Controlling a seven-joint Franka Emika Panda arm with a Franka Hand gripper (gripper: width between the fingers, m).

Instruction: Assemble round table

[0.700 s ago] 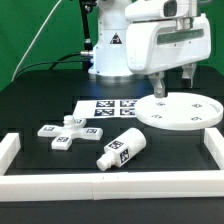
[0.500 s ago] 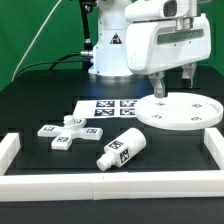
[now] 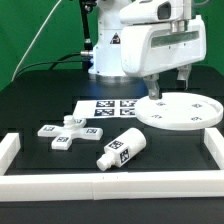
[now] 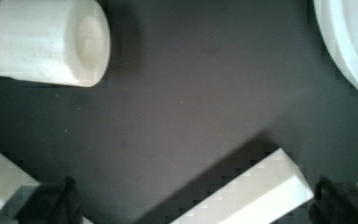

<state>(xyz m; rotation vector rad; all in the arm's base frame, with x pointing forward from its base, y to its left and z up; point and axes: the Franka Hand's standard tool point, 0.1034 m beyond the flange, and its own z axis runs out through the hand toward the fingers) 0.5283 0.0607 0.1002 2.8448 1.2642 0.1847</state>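
The white round disc top lies flat on the black table at the exterior view's right. My gripper hangs well above the table in front of it, open and empty. The cross-shaped base lies at the left. The short cylinder leg lies on its side in front of the middle. In the wrist view the leg and the disc's edge show beyond my gripper. Its two dark fingertips stand wide apart with nothing between them.
The marker board lies flat between the base and the disc. White border rails run along the front and both sides of the table; one also shows as a white strip in the wrist view. The robot's base stands at the back.
My gripper has shifted slightly toward the exterior view's left. The disc, leg and base have not moved.
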